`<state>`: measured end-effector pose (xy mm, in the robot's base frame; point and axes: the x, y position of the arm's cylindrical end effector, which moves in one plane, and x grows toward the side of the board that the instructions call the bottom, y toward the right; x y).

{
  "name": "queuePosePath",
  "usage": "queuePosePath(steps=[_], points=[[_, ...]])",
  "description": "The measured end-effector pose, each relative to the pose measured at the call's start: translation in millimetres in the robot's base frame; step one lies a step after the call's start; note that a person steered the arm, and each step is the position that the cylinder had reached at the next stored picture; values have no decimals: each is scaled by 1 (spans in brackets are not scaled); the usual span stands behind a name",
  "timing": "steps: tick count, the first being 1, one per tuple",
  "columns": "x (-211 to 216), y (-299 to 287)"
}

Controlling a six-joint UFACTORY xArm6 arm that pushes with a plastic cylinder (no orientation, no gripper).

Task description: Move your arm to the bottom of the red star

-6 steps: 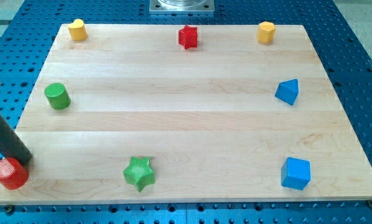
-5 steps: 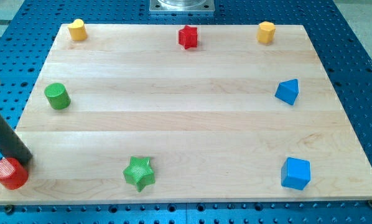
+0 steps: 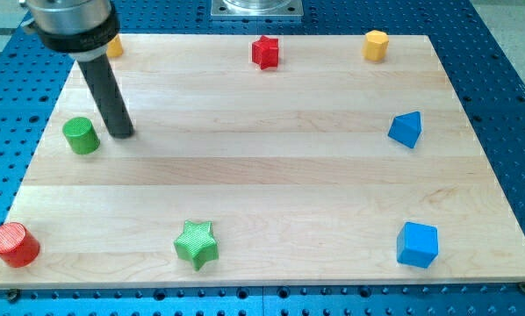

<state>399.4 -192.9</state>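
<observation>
The red star [image 3: 265, 52] sits at the view's top centre of the wooden board [image 3: 271, 175]. My tip [image 3: 120, 133] rests on the board at the view's left, just right of the green cylinder [image 3: 81, 135], far to the left of and below the red star. The rod rises up and left from the tip and partly hides a yellow block [image 3: 114, 46] at the top left.
A yellow block [image 3: 376, 44] stands at the top right. A blue triangular block [image 3: 406, 129] is at the right, a blue cube [image 3: 417, 243] at the bottom right. A green star [image 3: 197, 243] is at the bottom centre-left, a red cylinder [image 3: 14, 245] at the bottom-left corner.
My tip has moved up and to the right, from beside the red cylinder at the bottom-left corner to just right of the green cylinder. No block has moved.
</observation>
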Motion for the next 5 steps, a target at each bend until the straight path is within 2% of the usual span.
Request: queuePosePath(steps=[1, 4, 5], points=[[-6, 33], [-18, 270], [-23, 269]])
